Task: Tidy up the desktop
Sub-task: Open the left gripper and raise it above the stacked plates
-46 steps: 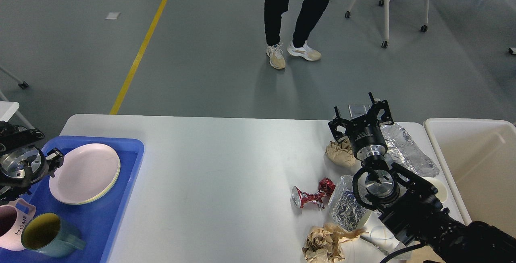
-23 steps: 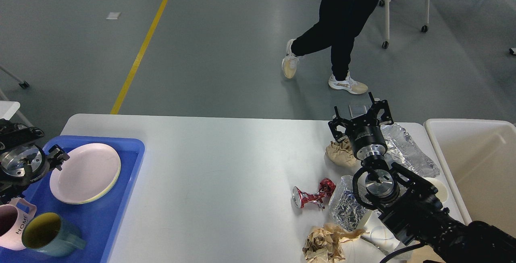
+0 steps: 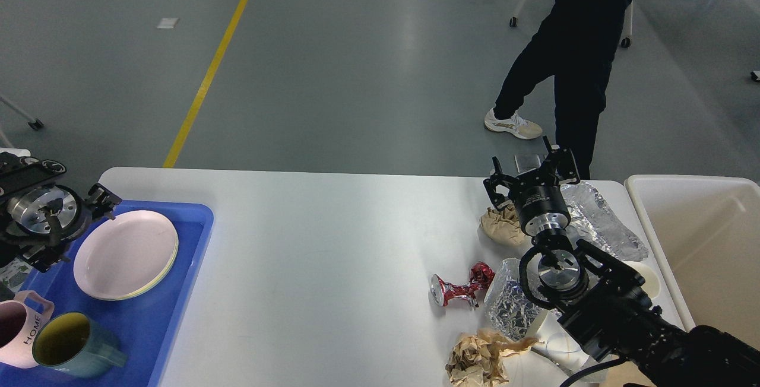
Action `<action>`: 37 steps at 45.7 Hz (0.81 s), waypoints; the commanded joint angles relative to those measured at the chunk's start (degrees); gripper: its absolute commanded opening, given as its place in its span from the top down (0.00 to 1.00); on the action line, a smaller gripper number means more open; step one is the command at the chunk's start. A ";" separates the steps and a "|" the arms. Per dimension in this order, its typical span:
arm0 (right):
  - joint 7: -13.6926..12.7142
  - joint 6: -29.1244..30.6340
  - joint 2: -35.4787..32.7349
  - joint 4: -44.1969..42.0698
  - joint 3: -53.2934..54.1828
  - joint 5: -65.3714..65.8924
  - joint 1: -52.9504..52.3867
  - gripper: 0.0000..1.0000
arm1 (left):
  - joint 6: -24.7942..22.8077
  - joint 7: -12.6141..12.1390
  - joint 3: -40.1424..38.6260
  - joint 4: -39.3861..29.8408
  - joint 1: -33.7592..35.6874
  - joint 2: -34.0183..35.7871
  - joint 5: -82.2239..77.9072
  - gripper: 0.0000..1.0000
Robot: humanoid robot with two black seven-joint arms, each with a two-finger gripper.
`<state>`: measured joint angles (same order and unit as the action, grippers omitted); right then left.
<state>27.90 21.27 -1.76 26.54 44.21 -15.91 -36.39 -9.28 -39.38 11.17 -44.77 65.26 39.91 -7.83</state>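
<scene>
One wide white rectangular desktop (image 3: 332, 268) with rounded corners fills the lower view, lying beneath both grippers. The right gripper (image 3: 532, 173) hovers over its far right part, jaws spread wide and empty, above a crumpled brown paper wad (image 3: 502, 224) and a crinkled silver foil sheet (image 3: 599, 221). Nearer lie a crushed red metal can (image 3: 460, 287) and another crumpled brown paper ball (image 3: 478, 357). The left gripper (image 3: 104, 202) sits at the far edge of a blue plastic tray (image 3: 178, 292) holding a pale pink round plate (image 3: 126, 254); its jaws are spread wide and empty.
</scene>
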 commanded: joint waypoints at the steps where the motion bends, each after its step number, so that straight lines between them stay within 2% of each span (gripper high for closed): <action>1: 0.05 0.00 0.00 0.00 0.00 0.00 0.00 0.00 | 0.14 -0.08 -11.23 0.21 -3.11 -0.27 4.21 0.02; 6: -0.04 0.00 0.00 0.00 0.00 0.00 0.00 0.00 | 0.14 0.01 -20.55 1.43 -5.49 -0.88 9.40 0.02; 12: -0.04 0.00 0.00 0.00 0.00 0.00 0.00 0.00 | 0.23 0.27 -32.68 6.26 -9.44 -5.71 12.57 0.02; 16: 0.05 0.00 0.00 0.00 0.00 0.00 0.00 0.00 | 0.05 1.59 -39.10 8.12 -12.43 -8.44 12.13 0.02; 22: -0.04 0.00 0.00 0.00 0.00 0.00 0.00 0.00 | -0.39 4.40 -44.29 8.56 -15.24 -9.15 12.92 0.02; 28: 0.05 0.00 0.00 0.00 0.00 0.00 0.00 0.00 | -4.69 4.93 -51.84 8.99 -17.35 -9.41 13.80 0.02; 37: -0.04 0.00 0.09 -0.09 0.00 0.00 -0.08 0.00 | -12.95 4.84 -67.22 9.79 -22.97 -11.26 14.77 0.02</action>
<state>27.91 21.27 -1.71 26.54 44.21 -15.91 -36.47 -17.62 -34.50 -47.58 -35.21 45.56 29.37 6.73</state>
